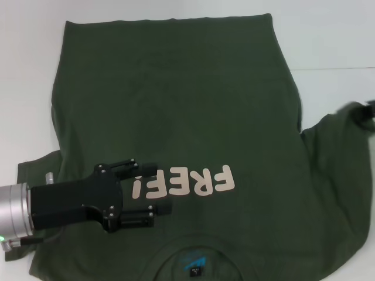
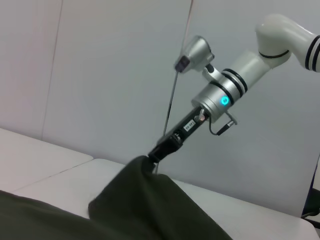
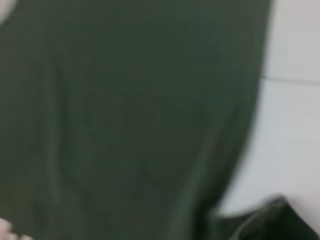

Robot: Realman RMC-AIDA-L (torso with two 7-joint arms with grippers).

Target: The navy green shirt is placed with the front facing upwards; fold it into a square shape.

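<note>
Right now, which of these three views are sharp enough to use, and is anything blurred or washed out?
Head view: mostly sharp, the navy green shirt and left gripper read clearly; the white table is evenly bright, almost shadowless. Left wrist view: sharp, the right gripper pinching a raised sleeve shows crisply. Right wrist view: heavily blurred, only green cloth against pale table.

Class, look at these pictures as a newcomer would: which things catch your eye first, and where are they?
The green shirt covers most of the table, its pale "FREE!" lettering near the collar. The left pincer hovers open over the lettering's left end. The right pincer pinches the right sleeve, lifting it.
</note>
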